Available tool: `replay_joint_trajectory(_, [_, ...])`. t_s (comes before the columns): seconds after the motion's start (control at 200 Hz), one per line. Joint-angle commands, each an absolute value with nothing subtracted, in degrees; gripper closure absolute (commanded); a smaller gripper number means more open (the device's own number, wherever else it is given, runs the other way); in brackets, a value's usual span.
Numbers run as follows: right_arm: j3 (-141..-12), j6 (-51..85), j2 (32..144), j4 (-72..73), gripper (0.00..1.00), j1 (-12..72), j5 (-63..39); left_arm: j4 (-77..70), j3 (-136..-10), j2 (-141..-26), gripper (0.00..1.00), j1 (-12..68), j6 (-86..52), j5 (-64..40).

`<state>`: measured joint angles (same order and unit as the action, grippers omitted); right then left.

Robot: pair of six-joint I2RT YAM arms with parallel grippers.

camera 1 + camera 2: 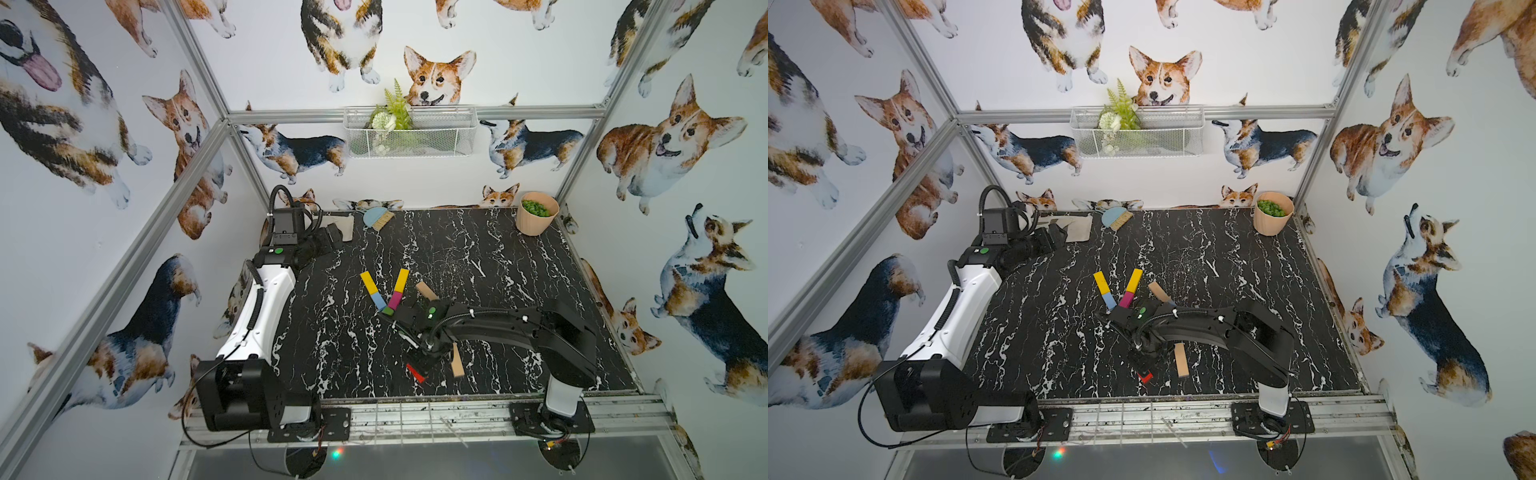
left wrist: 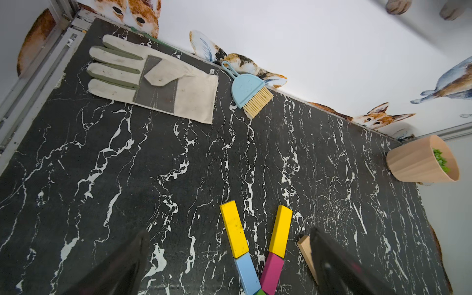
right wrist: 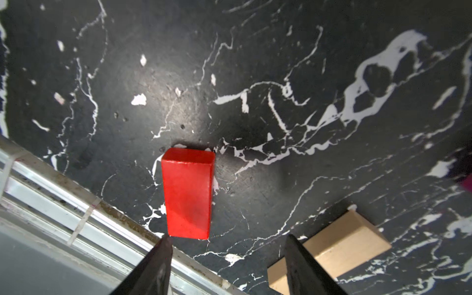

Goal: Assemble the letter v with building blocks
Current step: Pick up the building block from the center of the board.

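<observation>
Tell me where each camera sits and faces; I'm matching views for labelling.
Both top views: high above the front rail, looking down toward the back wall over the whole table; left arm and right arm show.
Left wrist: raised over the table, angled toward the back wall, glove and brush; its end effector's fingers show.
Right wrist: close above the table's front edge, looking down at the red block; its fingers show.
Shared: yellow blocks in top and left wrist views; red block in top and right wrist.

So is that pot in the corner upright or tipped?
Upright: the peach pot stands on its base, rim facing up, green filling visible inside.
</observation>
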<state>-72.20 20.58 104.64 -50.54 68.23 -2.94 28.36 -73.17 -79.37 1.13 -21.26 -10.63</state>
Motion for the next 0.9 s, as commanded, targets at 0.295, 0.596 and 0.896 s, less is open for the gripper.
replay_joint_trajectory(0.295, [-70.2, 18.3, 105.1, -44.5, 0.29, 69.8, -4.5, 27.5, -71.1, -77.2, 0.0, 0.9, -21.8, -10.0])
replay_joint_trajectory(0.596, [-74.1, 20.8, 110.2, -46.8, 0.31, 71.9, -5.3, 27.2, -69.5, -76.2, 0.0, 0.9, -20.2, -9.6])
replay_joint_trajectory(0.896, [-79.0, 22.0, 114.2, -51.6, 0.41, 72.1, -1.8, 27.2, -68.5, -75.0, 0.0, 0.9, -19.4, -8.6])
